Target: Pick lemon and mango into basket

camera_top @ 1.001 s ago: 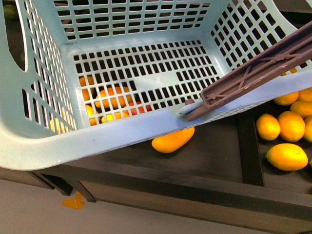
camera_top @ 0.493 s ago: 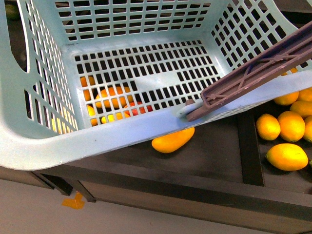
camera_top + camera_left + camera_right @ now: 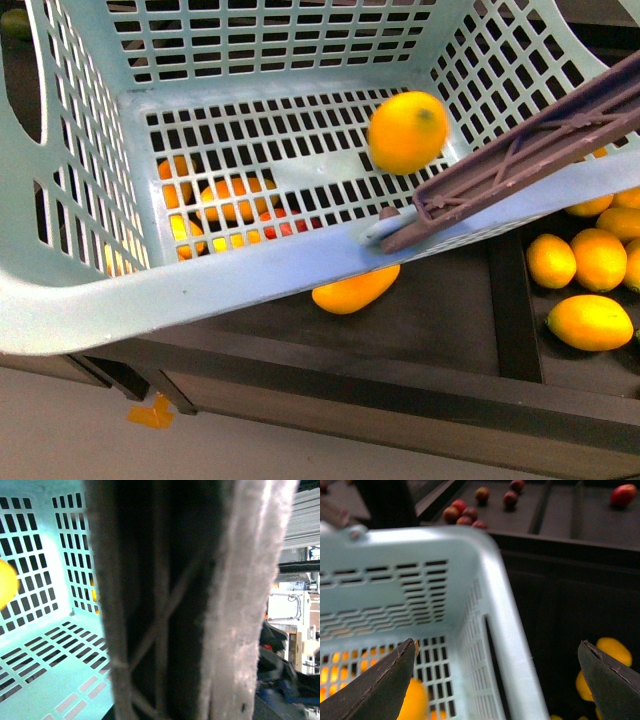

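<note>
Front view shows the small plump bright-yellow lemon (image 3: 407,131) in mid-air inside the light blue-green slotted plastic basket (image 3: 200,285), blurred and touching nothing. Judge it as dropping, not yet at rest.

The right wrist view shows the right gripper (image 3: 496,644) spread wide above the basket's corner, with nothing between its fingers.

Hazards:
- The basket sits tilted and its floor is hard lattice. The lemon may bounce or roll to the low side.
- The elongated yellow-orange mango (image 3: 355,287) lies outside the basket on the dark shelf (image 3: 440,310), partly under the near rim. A descent straight onto it risks striking the rim or the brown ribbed swing handle (image 3: 520,160).
- Loose yellow fruits (image 3: 590,320) lie in the compartment to the right. You could take one for the mango.

Limits of view:
- The rim hides the mango's upper edge.
- Orange and red fruit beneath the basket shows only through the slots, and you cannot identify it.
- The handle fills the left wrist view. The left gripper does not show, so you cannot tell whether it grips the handle.
</note>
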You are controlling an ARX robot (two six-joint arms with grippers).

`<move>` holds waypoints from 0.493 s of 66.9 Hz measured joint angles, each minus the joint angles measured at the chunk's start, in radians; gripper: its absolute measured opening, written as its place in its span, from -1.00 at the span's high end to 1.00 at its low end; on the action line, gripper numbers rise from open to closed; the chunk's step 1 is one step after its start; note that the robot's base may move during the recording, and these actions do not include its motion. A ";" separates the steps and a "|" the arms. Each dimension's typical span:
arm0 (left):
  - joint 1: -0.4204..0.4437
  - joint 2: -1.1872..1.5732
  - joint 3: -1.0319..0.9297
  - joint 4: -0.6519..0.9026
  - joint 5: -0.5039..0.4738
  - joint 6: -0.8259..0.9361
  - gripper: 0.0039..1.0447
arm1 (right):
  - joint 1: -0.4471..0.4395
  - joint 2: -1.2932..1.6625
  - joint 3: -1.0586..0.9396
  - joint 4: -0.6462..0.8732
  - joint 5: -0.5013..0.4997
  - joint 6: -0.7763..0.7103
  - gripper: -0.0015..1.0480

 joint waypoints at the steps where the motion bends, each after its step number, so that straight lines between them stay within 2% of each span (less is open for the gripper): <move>1: 0.000 0.000 0.000 0.000 -0.001 0.000 0.72 | -0.014 -0.019 -0.031 0.055 0.005 -0.015 -0.62; 10: 0.000 0.000 0.000 0.000 0.001 0.002 0.72 | -0.045 -0.097 -0.177 0.187 -0.029 -0.056 -0.20; 12: -0.002 0.000 0.000 0.000 0.002 0.002 0.72 | -0.056 -0.110 -0.208 0.196 -0.055 -0.060 -0.10; 33: -0.003 0.000 0.000 0.000 0.005 0.000 0.72 | -0.080 -0.278 -0.430 0.233 -0.057 -0.077 0.93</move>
